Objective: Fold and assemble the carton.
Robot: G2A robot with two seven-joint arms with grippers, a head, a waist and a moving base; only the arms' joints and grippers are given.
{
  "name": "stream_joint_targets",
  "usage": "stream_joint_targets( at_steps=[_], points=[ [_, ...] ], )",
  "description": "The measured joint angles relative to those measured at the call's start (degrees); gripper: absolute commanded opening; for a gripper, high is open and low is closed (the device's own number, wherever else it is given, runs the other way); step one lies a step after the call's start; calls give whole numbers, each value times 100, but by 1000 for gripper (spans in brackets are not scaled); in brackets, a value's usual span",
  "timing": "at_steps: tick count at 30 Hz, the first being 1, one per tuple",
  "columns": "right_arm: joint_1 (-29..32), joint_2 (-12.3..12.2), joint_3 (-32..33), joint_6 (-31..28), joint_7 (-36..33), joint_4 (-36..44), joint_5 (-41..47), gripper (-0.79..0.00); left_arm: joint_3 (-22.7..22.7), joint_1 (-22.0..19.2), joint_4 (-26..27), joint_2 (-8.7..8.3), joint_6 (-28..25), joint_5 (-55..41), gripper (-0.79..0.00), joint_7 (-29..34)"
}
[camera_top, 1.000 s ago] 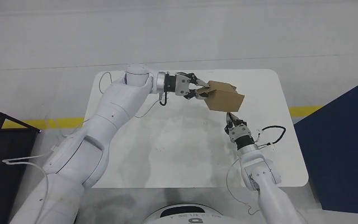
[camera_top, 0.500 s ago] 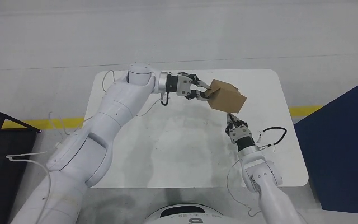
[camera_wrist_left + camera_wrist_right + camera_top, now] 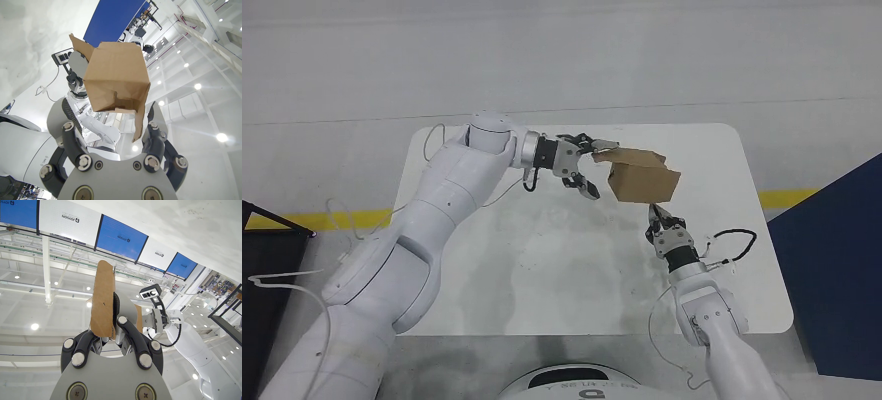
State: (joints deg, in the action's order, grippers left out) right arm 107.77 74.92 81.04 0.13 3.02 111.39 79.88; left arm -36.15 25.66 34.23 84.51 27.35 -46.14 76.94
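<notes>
A brown carton point(image 3: 643, 172), partly folded into a box, hangs above the far right part of the white table point(image 3: 542, 270). My right gripper point(image 3: 653, 211) holds it from below, shut on one cardboard panel point(image 3: 103, 298). My left gripper point(image 3: 602, 168) stands open beside the carton's left end, one finger above and one below its edge. In the left wrist view the carton point(image 3: 115, 75) shows an open end with a loose flap point(image 3: 140, 121) hanging between my spread fingers point(image 3: 155, 115), touching neither. The right gripper is also visible at the held panel.
The table's right edge lies close to a dark blue panel point(image 3: 842, 260). A yellow floor line point(image 3: 352, 217) and a black frame point(image 3: 262, 240) sit off to the left. The table's near and left parts are bare.
My left gripper, earlier shut on the carton's left edge, has opened and let go. The carton has settled a little and stays in the right gripper.
</notes>
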Motion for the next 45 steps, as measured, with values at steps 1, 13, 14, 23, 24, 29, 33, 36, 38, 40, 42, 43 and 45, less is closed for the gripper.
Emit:
stream_joint_targets(
  at_steps=[1,13,14,23,24,29,33,36,38,40,42,43,45],
  points=[
    [7,2,2,2,-1,8,-4,-785,39,14,43,-3,1,19,0,-1],
    [51,24,91,88,76,25,273,-785,25,44,187,-20,-212,32,-185,-421],
    [50,25,96,105,81,20,301,-785,-1,64,206,-19,-271,19,-200,-482],
    [10,37,227,317,195,-43,742,-785,-102,272,448,-16,-530,91,-102,-663],
    [1,38,238,341,209,-50,785,-785,-112,281,462,-19,-538,108,-65,-657],
    [-63,47,277,471,290,-106,1038,-785,-167,303,522,-46,-543,225,0,-588],
    [-97,49,313,528,312,-132,1129,-785,-235,330,557,-69,-565,271,0,-587],
    [-109,53,329,530,327,-146,1173,-785,-293,359,589,-84,-588,291,0,-635],
    [-120,57,343,528,338,-159,1221,-785,-325,378,621,-94,-591,314,0,-655],
    [-130,61,355,527,349,-173,1273,-785,-354,402,655,-106,-587,341,0,-658],
    [-138,63,368,530,361,-186,1317,-785,-375,424,684,-118,-585,376,0,-658],
    [-144,66,374,534,369,-193,1353,-785,-387,439,705,-126,-583,404,0,-655],
    [-153,68,379,549,373,-200,1394,-785,-400,459,734,-138,-579,454,0,-653]
  ],
)
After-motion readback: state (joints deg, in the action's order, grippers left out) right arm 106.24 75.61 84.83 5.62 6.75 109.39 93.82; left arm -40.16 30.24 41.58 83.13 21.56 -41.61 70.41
